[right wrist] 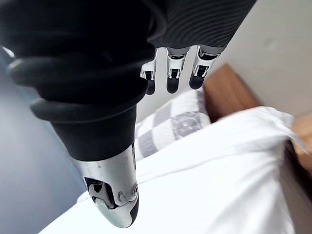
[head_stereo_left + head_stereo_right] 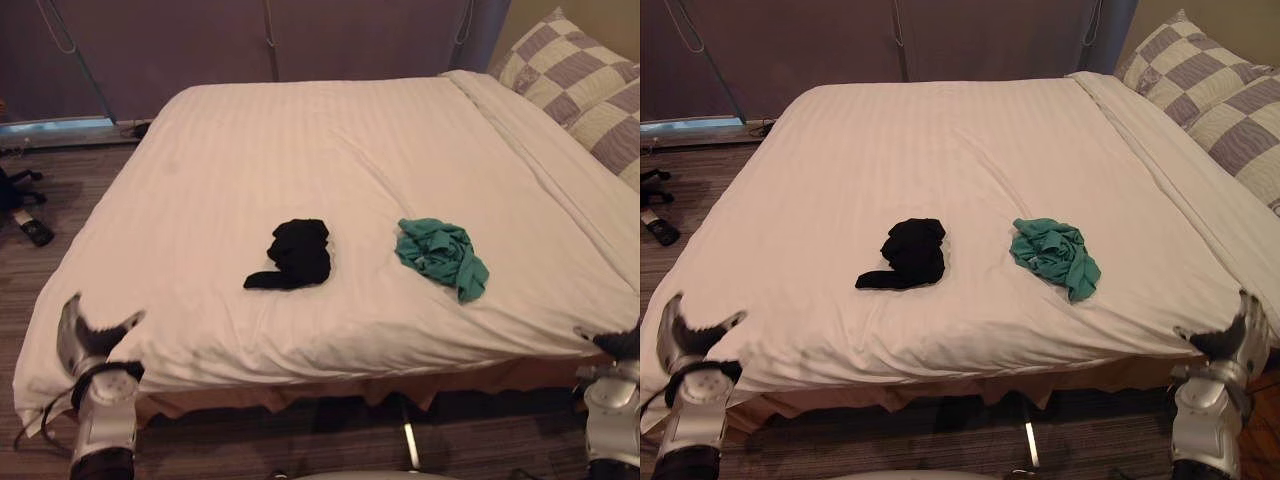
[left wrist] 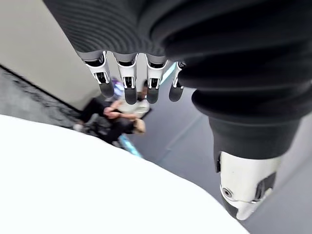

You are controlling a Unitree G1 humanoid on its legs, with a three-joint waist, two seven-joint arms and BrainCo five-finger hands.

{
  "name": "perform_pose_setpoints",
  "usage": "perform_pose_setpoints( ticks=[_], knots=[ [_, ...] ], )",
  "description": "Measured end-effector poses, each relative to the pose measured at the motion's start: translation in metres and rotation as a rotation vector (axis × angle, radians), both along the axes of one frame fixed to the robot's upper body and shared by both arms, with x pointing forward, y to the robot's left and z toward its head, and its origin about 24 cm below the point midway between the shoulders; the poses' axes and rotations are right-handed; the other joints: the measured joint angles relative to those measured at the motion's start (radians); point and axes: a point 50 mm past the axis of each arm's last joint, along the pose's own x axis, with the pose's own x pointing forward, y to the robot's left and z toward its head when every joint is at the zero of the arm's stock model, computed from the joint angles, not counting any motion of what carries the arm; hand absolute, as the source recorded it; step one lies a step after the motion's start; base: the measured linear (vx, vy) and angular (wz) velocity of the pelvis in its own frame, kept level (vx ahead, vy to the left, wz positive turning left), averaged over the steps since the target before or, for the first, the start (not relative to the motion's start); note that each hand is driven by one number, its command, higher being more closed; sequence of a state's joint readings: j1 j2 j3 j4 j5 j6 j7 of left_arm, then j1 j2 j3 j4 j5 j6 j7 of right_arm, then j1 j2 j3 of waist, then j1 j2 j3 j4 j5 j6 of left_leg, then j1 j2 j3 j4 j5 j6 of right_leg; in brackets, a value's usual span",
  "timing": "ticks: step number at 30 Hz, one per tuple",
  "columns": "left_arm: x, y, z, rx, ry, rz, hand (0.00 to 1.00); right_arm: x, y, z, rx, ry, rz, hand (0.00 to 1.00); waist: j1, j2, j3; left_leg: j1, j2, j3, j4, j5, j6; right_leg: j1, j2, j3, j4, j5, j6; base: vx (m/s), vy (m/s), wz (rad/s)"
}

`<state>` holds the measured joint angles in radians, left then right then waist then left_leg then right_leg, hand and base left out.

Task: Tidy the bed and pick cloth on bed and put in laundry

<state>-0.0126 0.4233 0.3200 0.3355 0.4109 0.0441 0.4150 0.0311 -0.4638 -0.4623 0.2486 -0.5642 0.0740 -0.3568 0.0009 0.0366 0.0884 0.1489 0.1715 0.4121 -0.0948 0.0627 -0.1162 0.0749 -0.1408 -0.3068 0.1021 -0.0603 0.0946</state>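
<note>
Bed point(image 2: 300, 150) corners: left hand point(image 2: 88, 338), right hand point(image 2: 1228, 342)

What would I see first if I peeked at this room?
Your eye would land on two crumpled clothes on the big white bed: a black cloth near the middle and a green cloth beside it, on the side of the checked pillows. Next you would spot the robot's left hand and right hand, both open, at the bed's two near corners.
</note>
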Motion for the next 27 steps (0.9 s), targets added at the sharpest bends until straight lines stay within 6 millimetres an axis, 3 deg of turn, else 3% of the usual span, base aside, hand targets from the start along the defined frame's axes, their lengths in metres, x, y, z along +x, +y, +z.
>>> perform_pose_setpoints(
  ticks=[4, 9, 12, 16, 21, 22, 25, 27],
  knots=[
    [0.036, -0.025, 0.029, 0.106, -0.064, -0.172, 0.0, 0.04, 0.015, 0.034, -0.144, -0.001, 0.174, 0.0, -0.02, 0.01, 0.028, -0.024, 0.0, 0.009, 0.0, 0.008, 0.012, -0.044, 0.001, 0.022, 0.014, 0.01, -0.004, -0.02, 0.006, -0.11],
    [0.091, -0.063, 0.091, 0.24, -0.213, -0.37, 0.0, 0.093, 0.053, 0.089, -0.258, -0.123, 0.366, 0.0, -0.039, 0.001, 0.154, -0.107, -0.002, 0.024, 0.013, 0.037, 0.035, -0.166, -0.003, 0.067, 0.062, 0.031, -0.016, -0.07, 0.007, -0.12],
    [0.11, -0.08, 0.118, 0.303, -0.261, -0.433, 0.0, 0.111, 0.07, 0.124, -0.317, -0.21, 0.426, 0.0, -0.039, 0.001, 0.22, -0.158, -0.003, 0.036, 0.026, 0.049, 0.043, -0.229, -0.004, 0.089, 0.078, 0.047, -0.021, -0.08, 0.006, -0.15],
    [0.128, -0.087, 0.138, 0.354, -0.27, -0.44, 0.0, 0.119, 0.076, 0.155, -0.356, -0.293, 0.435, 0.0, -0.04, 0.0, 0.283, -0.219, -0.002, 0.044, 0.026, 0.067, 0.051, -0.3, -0.002, 0.098, 0.087, 0.064, -0.028, -0.04, -0.007, -0.06],
    [0.148, -0.096, 0.148, 0.414, -0.187, -0.458, 0.0, 0.123, 0.095, 0.184, -0.435, -0.361, 0.486, 0.0, -0.046, -0.007, 0.358, -0.269, -0.004, 0.071, 0.028, 0.073, 0.057, -0.367, -0.001, 0.132, 0.087, 0.088, -0.03, 0.02, -0.007, -0.15],
    [0.149, -0.097, 0.149, 0.424, -0.18, -0.457, 1.0, 0.124, 0.099, 0.185, -0.444, -0.363, 0.498, 0.0, -0.046, -0.009, 0.361, -0.275, -0.004, 0.078, 0.027, 0.073, 0.057, -0.378, 0.001, 0.14, 0.087, 0.09, -0.03, 0.05, -0.014, -0.24],
    [0.158, -0.1, 0.154, 0.452, -0.147, -0.461, 1.0, 0.129, 0.113, 0.193, -0.485, -0.374, 0.539, 0.0, -0.046, -0.021, 0.369, -0.304, -0.005, 0.11, 0.028, 0.073, 0.057, -0.427, 0.006, 0.175, 0.087, 0.107, -0.032, 0.05, -0.012, -0.26],
    [0.166, -0.101, 0.168, 0.493, -0.14, -0.444, 1.0, 0.131, 0.123, 0.206, -0.509, -0.411, 0.562, 0.0, -0.052, -0.033, 0.376, -0.345, -0.004, 0.12, 0.04, 0.073, 0.057, -0.468, 0.005, 0.188, 0.087, 0.114, -0.029, 0.03, -0.02, -0.1]
  ],
)
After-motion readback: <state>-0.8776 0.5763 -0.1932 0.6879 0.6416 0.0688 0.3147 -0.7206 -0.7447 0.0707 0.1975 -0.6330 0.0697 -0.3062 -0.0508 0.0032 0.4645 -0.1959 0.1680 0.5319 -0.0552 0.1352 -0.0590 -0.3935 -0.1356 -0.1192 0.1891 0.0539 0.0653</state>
